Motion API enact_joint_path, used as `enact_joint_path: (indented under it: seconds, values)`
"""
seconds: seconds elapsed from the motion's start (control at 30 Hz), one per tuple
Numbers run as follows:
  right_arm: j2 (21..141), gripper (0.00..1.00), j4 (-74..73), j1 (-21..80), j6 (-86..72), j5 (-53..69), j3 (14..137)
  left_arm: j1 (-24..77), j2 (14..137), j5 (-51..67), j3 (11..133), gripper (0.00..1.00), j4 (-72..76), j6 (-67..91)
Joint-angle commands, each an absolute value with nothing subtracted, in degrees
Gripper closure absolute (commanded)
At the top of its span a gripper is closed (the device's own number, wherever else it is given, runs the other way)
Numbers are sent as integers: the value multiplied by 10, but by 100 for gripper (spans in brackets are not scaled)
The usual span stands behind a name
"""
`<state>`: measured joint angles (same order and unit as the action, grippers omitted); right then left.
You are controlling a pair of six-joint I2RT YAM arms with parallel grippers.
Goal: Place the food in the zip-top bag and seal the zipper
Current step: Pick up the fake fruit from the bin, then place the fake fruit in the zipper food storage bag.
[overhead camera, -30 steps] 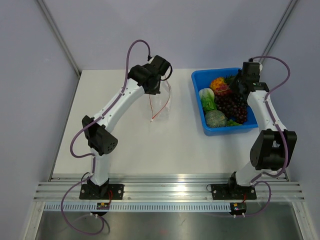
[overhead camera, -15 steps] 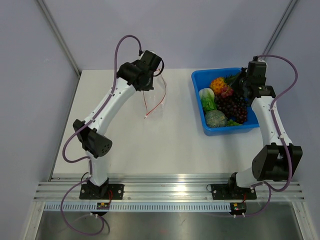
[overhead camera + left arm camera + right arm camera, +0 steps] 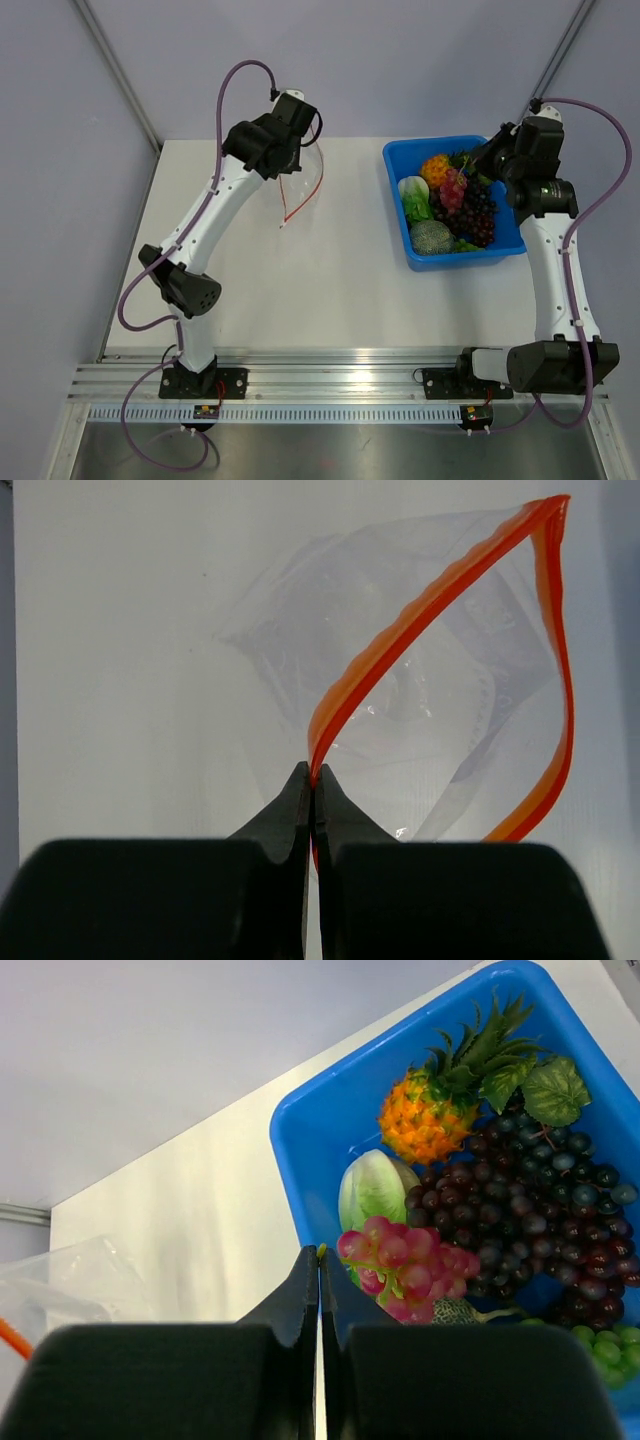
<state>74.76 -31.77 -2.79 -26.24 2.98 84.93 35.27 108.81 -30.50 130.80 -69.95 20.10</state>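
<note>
Orange-red plastic zipper strip (image 3: 430,608): pinching with left gripper (image 3: 313,780); clamping pink grape bunch (image 3: 405,1265) by stem with right gripper (image 3: 318,1258), wrist and top views.

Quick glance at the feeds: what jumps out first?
The blue bin heaped with toy fruit stands out at far right. Over it the right gripper is shut on a pink grape bunch by its stem. To the left, the left gripper pinches the orange zipper of the clear bag, mouth gaping.
</note>
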Motion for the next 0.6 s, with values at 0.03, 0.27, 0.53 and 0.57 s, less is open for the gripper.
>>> enact_joint_path:
  seconds: [0.03, 0.27, 0.53, 0.57]
  values:
    - [718, 100, -324, -30, -276, 60, 878, 371, 1110, -250, 1333, 100, -665, 206]
    - [708, 100, -343, -29, -280, 79, 894, 380, 1153, -142, 1334, 100, -628, 229]
    - [718, 100, -368, -3, -266, 96, 958, 381, 1191, -51, 1339, 100, -586, 257]
    - [722, 100, -370, 17, -265, 97, 968, 381, 1195, -35, 1343, 100, -585, 260]
